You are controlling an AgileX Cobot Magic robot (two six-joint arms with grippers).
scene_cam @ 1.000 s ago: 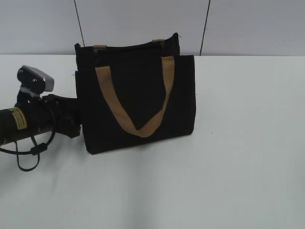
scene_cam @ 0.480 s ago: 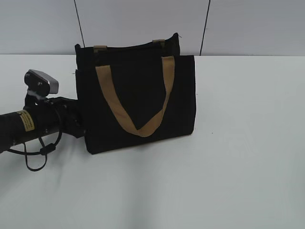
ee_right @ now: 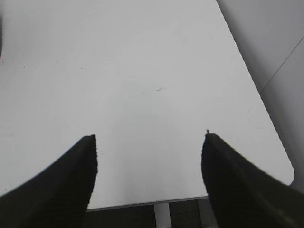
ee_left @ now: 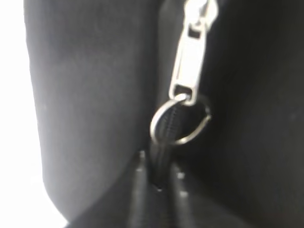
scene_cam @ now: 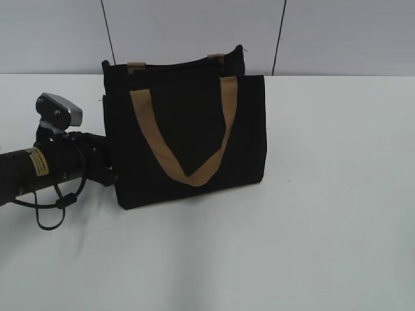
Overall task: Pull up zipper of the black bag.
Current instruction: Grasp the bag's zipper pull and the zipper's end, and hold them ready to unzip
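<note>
The black bag [scene_cam: 188, 139] stands upright on the white table with a tan handle hanging down its front. Its zipper runs up the left end. In the left wrist view the black fabric [ee_left: 90, 95] fills the frame, and the silvery zipper pull [ee_left: 192, 66] with a metal ring [ee_left: 180, 118] hangs just ahead. My left gripper [scene_cam: 107, 170] presses against the bag's left end; its two blurred tips [ee_left: 159, 178] sit close together either side of the zipper line, just short of the ring. My right gripper [ee_right: 149, 142] is open and empty over bare table.
The white table [scene_cam: 324, 194] stretches around the bag, with a grey wall behind it. The right wrist view shows the table's edge and rounded corner [ee_right: 280, 161]. The left arm and its cable [scene_cam: 48, 207] lie low at the left.
My left arm has moved right, bringing the gripper in against the bag's left end. The bag has not moved.
</note>
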